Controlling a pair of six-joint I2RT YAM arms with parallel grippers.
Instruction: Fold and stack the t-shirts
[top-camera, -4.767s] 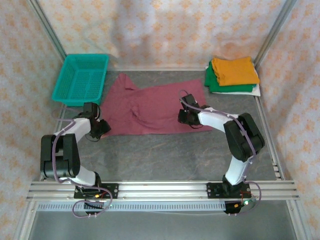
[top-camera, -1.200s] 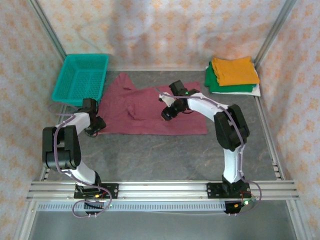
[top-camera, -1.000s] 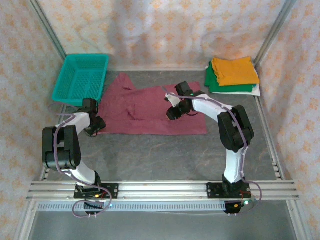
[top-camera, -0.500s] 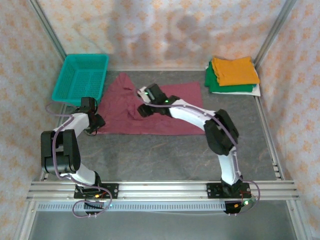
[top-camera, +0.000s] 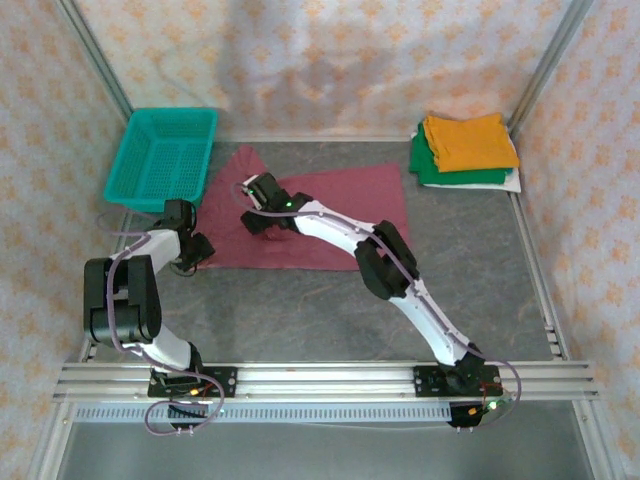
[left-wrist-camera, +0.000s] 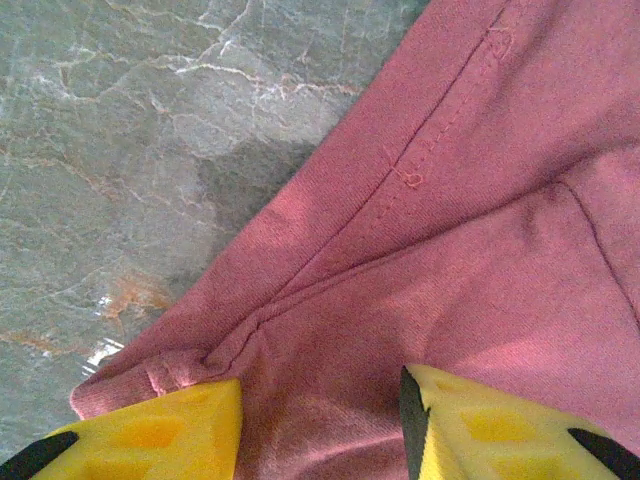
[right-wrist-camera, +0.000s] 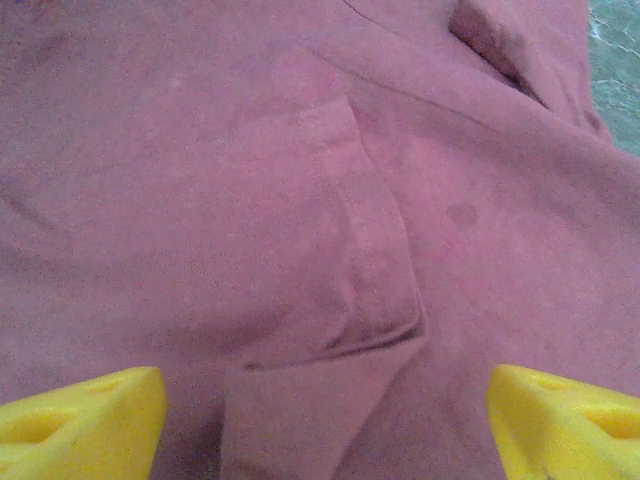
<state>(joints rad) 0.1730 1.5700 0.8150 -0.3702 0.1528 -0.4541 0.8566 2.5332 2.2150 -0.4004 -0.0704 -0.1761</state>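
**Q:** Right arm swung way over to the left in the last second and spread its claw, what's up?

**Me:** Left to right: teal basket (top-camera: 160, 160) sits back-left, out of the way. My left claw (left-wrist-camera: 320, 420) is part open, straddling the maroon tee's (top-camera: 370, 195) near-left corner. Probably pinning it, but I can't tell if it's pinching. The tee is spread mid-counter (top-camera: 300, 310). My right claw (right-wrist-camera: 325, 420) hangs wide open and empty over a hemmed flap, I'd guess to flatten it. My outstretched arm crosses the shirt. Folded stack (top-camera: 465, 145) is far right.
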